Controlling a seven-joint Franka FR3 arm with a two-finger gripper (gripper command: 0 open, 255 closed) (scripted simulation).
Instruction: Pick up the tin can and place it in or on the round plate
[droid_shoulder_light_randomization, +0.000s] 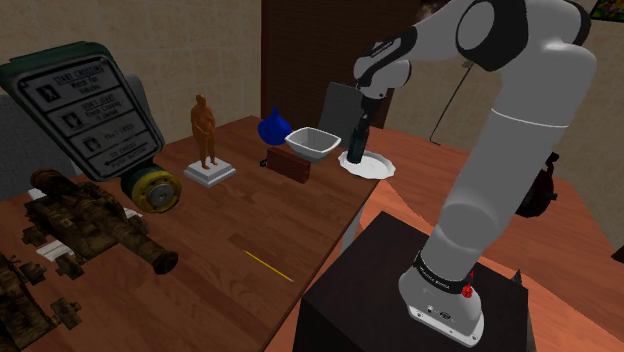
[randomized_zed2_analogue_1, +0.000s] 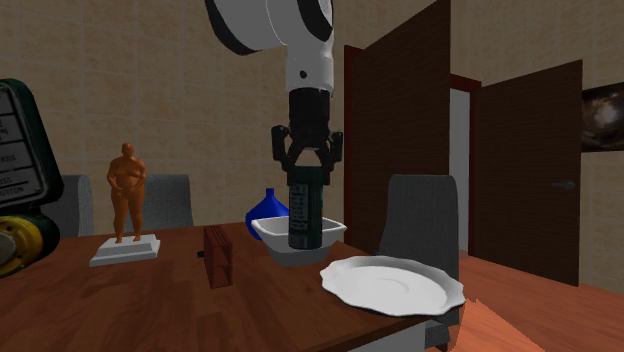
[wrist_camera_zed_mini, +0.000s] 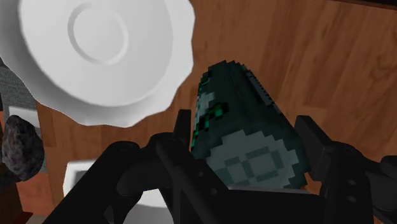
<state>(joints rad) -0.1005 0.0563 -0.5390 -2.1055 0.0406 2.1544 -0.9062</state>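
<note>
Wooden counter (randomized_zed2_analogue_1: 150, 300) | black pincer (randomized_zed2_analogue_1: 305, 172) clamped on dark green tin can (randomized_zed2_analogue_1: 305, 215), holding it upright | can just beside white round plate (randomized_zed2_analogue_1: 395, 285), not on it | white bowl (randomized_zed2_analogue_1: 268, 232) near plate | brown doors (randomized_zed2_analogue_1: 400, 120) beyond plate

Lettering on the signboard (droid_shoulder_light_randomization: 90, 105) illegible; round plate (wrist_camera_zed_mini: 95, 83) partly beyond the wrist view's edge.
</note>
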